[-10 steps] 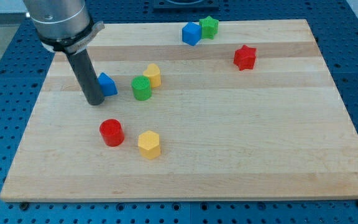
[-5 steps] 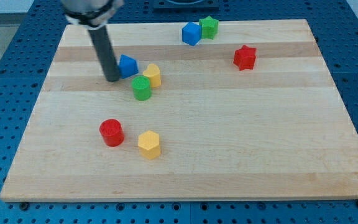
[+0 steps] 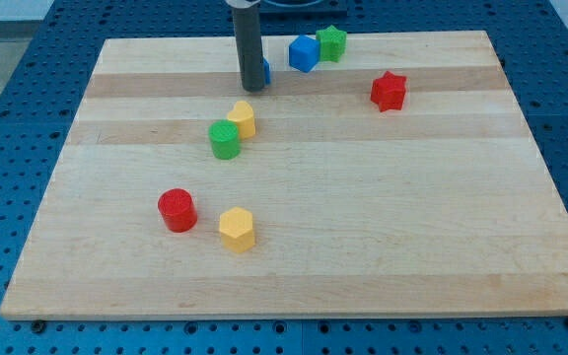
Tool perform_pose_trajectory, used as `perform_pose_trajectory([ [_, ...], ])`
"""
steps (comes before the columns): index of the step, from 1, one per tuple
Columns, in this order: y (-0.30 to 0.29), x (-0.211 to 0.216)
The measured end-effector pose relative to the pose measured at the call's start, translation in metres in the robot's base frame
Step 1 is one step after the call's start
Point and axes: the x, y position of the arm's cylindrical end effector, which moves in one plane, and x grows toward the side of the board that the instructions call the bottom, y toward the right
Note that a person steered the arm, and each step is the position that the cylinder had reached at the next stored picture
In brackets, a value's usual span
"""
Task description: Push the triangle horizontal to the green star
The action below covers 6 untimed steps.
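Observation:
The blue triangle (image 3: 266,70) is almost fully hidden behind my rod; only a blue sliver shows at the rod's right side, near the view's top. My tip (image 3: 252,88) rests on the board, touching the triangle from its left. The green star (image 3: 331,42) sits at the view's top, to the right of the triangle, touching a blue cube (image 3: 304,53) that lies between them.
A red star (image 3: 389,91) lies at the right. A yellow block (image 3: 243,119) and a green cylinder (image 3: 225,140) touch each other below my tip. A red cylinder (image 3: 177,210) and a yellow hexagon (image 3: 236,229) lie at the lower left.
My rod has swept up and to the right, pushing the blue triangle from the left middle of the board to near the top, close to the blue cube.

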Motion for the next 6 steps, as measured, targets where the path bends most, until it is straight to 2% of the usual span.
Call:
perform_pose_trajectory([
  [2,-0.01,-0.033],
  [3,-0.049,-0.04],
  [6,0.009,-0.051],
])
